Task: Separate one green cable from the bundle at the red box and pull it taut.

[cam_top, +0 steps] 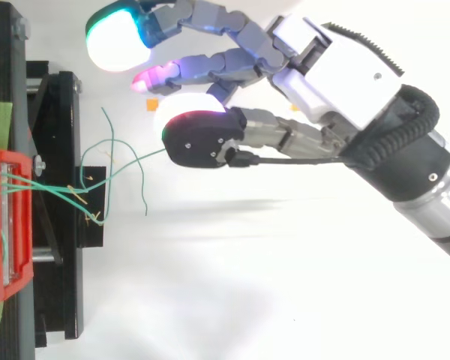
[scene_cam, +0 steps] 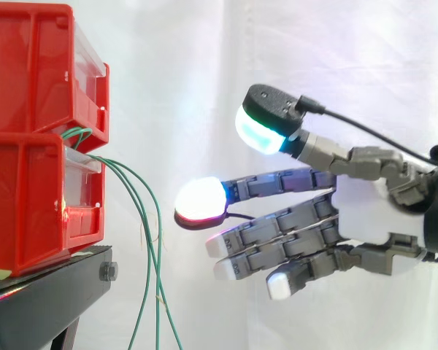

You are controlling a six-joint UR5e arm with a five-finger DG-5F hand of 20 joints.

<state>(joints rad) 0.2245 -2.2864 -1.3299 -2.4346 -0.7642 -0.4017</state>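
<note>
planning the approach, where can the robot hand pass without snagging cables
Free: the gap between the hanging green cables and the robot hand, plus space under it. Crowded: the red box front, where the cables bunch.

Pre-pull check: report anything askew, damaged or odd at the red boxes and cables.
Nothing looks damaged. The green cables spill from the front of the stacked red boxes and hang slack and splayed past the black stand, none taut. The hand is open beside them.

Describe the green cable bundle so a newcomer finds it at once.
Start at the two stacked red bins on the black stand. Thin green cables emerge between the bins and droop down their front. They are the only thin green strands there.
</note>
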